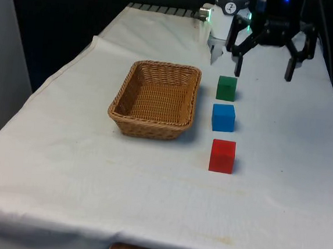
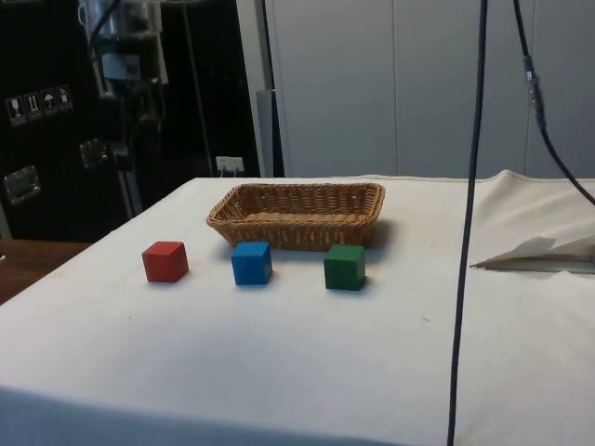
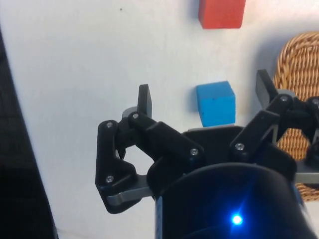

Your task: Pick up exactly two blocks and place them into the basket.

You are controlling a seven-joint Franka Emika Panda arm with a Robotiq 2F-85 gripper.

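We see the gripper [image 1: 265, 66] at the upper right of the front view, fingers spread wide and holding nothing. At frame centre, the green block [image 1: 227, 88], blue block [image 1: 223, 117] and red block [image 1: 222, 156] line the tabletop [image 1: 63, 168] beside the basket [image 1: 121, 112].

The gripper [image 1: 264, 68] hangs above the table, fingers [image 1: 289, 70] spread wide and pointing down, apparently holding nothing; the white arm [image 1: 227, 16] rises behind it.
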